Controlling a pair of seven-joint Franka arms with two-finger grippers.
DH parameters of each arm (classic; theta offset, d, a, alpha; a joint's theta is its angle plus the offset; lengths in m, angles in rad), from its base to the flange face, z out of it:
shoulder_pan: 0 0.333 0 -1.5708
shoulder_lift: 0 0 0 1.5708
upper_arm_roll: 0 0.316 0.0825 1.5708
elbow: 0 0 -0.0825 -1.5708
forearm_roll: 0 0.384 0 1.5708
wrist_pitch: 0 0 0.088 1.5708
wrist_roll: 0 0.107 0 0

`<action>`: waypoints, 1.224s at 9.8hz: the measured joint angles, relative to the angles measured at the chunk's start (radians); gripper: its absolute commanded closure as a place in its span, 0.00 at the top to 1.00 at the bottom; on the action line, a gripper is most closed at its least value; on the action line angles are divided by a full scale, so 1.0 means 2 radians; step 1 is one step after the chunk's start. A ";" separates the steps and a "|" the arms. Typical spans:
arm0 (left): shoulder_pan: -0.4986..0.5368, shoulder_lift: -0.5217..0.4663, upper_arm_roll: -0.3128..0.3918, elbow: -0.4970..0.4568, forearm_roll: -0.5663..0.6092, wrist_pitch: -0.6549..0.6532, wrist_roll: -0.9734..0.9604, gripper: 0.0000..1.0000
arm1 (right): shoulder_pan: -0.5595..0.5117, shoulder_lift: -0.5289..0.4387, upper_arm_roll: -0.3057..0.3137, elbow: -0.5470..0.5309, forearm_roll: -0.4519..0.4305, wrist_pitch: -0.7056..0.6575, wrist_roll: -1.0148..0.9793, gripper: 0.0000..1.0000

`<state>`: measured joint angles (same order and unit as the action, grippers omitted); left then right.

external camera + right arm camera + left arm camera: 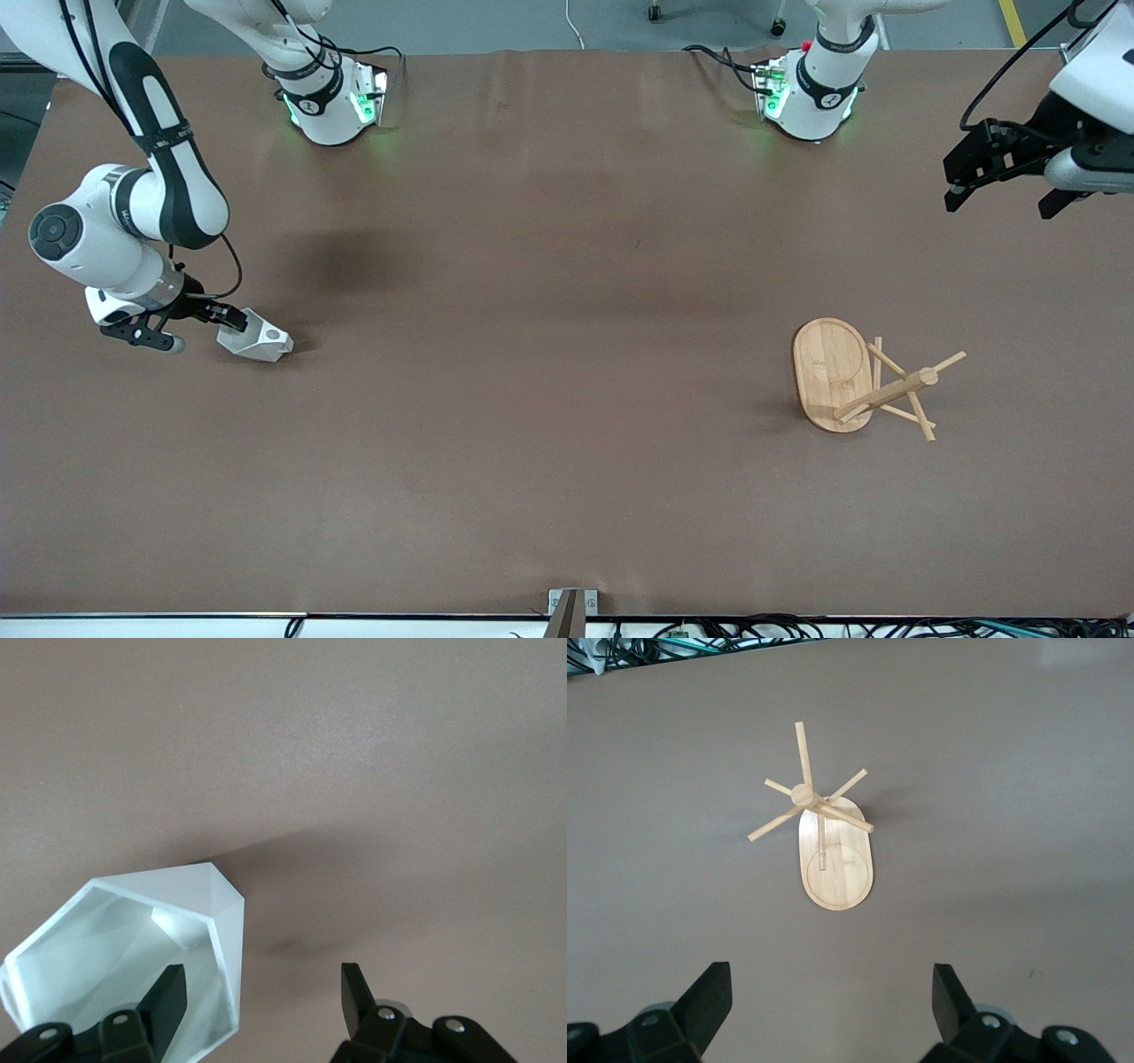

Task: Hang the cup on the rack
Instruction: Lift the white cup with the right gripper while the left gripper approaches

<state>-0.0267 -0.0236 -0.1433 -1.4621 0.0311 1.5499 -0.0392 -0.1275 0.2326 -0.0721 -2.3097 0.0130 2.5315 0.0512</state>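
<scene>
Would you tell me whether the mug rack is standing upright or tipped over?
Upright: the rack stands on its oval base flat on the table, and the left wrist view looks down on the post's top with pegs fanning out.

A brown desk [567, 266] fills most of the front view. Above it lies a grey floor [496, 22] with a yellow line [1013, 22]. Black cables [797, 627] run along the desk's near edge.

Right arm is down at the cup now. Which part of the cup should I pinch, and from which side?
Pinch the rim wall. The cup lies tipped on the table, its wide mouth toward the right gripper, with one finger already inside the mouth and the other outside, so probably close there, coming from the mouth side.
</scene>
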 measured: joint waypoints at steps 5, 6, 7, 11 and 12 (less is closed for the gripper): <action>-0.002 0.007 -0.004 0.001 0.000 0.000 0.000 1.00 | 0.001 0.014 0.005 0.004 0.007 0.005 0.000 0.08; -0.001 0.007 -0.004 0.002 0.000 0.000 0.000 1.00 | 0.002 0.019 0.007 0.009 0.017 0.006 0.000 0.00; -0.001 0.007 -0.004 0.004 0.000 0.000 0.000 1.00 | 0.004 0.023 0.008 0.013 0.024 0.006 0.000 0.00; 0.000 0.007 -0.004 0.006 0.000 0.000 0.000 1.00 | 0.006 0.022 0.009 0.050 0.025 -0.061 -0.025 0.00; 0.000 0.007 -0.004 0.006 0.000 0.000 0.000 1.00 | 0.009 0.016 0.010 0.088 0.025 -0.124 -0.037 0.00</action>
<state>-0.0273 -0.0088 -0.1513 -1.4494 0.0311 1.5498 -0.0392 -0.1090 0.2639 -0.0514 -2.1333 0.0627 2.2837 -0.0228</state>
